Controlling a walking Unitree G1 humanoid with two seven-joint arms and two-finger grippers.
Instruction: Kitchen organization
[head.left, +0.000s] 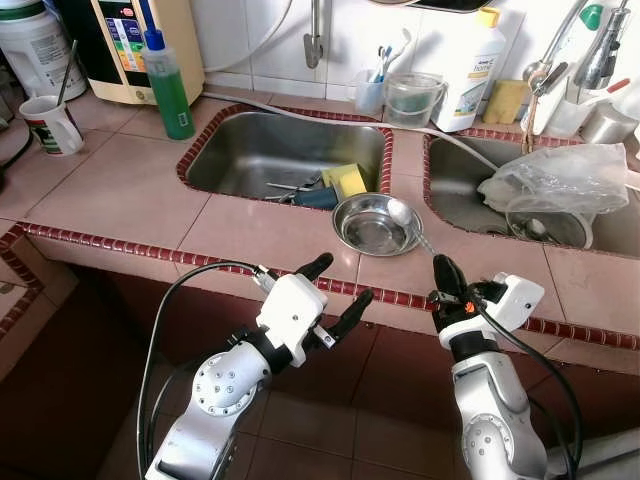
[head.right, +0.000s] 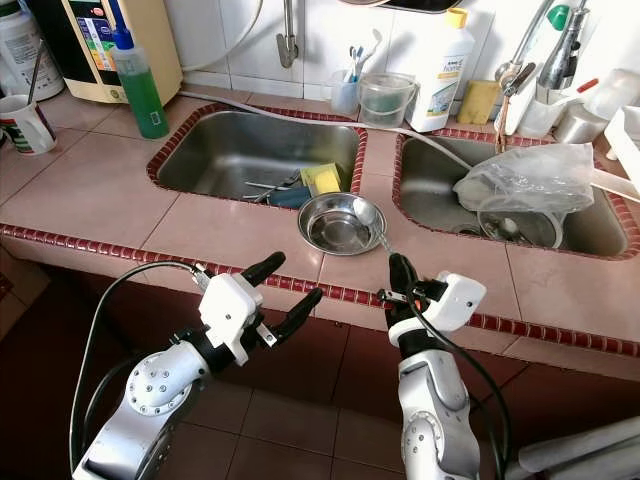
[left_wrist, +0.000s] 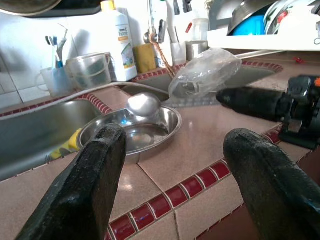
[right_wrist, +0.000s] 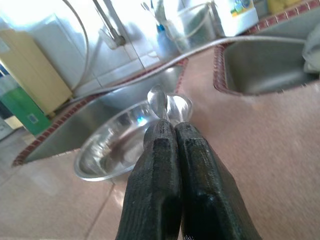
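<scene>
The spoon (head.left: 403, 217) is held up with its bowl just above the steel bowl (head.left: 368, 225) on the tiled counter (head.left: 120, 190) between the two sinks, and its handle points toward my right gripper (head.left: 447, 276). My right gripper's fingers are pressed together around the handle end at the counter edge. My left gripper (head.left: 335, 291) hangs just before the counter edge, its fingers spread wide and holding nothing. Behind the bowl, the left sink (head.left: 250, 150) holds a yellow sponge (head.left: 346, 180) and some utensils. The right sink (head.left: 470, 195) carries a clear plastic bag (head.left: 560, 178). A green bottle (head.left: 168, 88) and a mug (head.left: 50, 125) stand farther to my left.
</scene>
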